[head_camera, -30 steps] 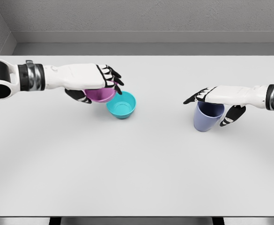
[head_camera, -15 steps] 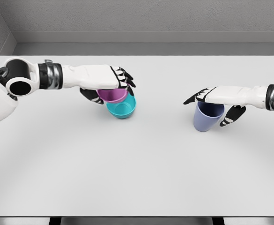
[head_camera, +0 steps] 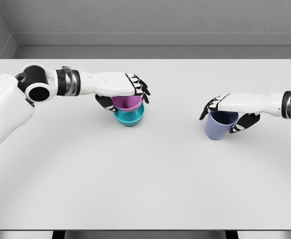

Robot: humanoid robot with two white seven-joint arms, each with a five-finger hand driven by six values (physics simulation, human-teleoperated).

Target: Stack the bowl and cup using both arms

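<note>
A purple bowl (head_camera: 126, 103) is seen above the far part of a teal bowl (head_camera: 130, 116), with the teal interior showing in front of it; the two are not yet nested. The teal bowl stands upright on the white counter (head_camera: 145, 174), left of the counter's middle and toward its far half. The purple bowl is grasped by the left hand (head_camera: 128, 90), which is laid over its top with the black-tipped fingers (head_camera: 141, 88) curled down over the far right side of the rim and the thumb pressed against the near left side. The left arm is stretched in from the left edge of the head view, its white forearm running almost level toward the teal bowl.

Well to the right of the teal bowl, at much the same depth on the counter, a lavender cup (head_camera: 220, 125) is seen upright with its opening facing up. It is gripped by the right hand (head_camera: 229, 110), the palm lying across the cup's mouth, the fingers drawn down on the side nearer the teal bowl and the thumb wrapped around the opposite side. Whether the cup's base touches the counter cannot be told. The right arm comes in level from the right edge. A grey wall (head_camera: 150, 20) is visible beyond the counter's far edge.
</note>
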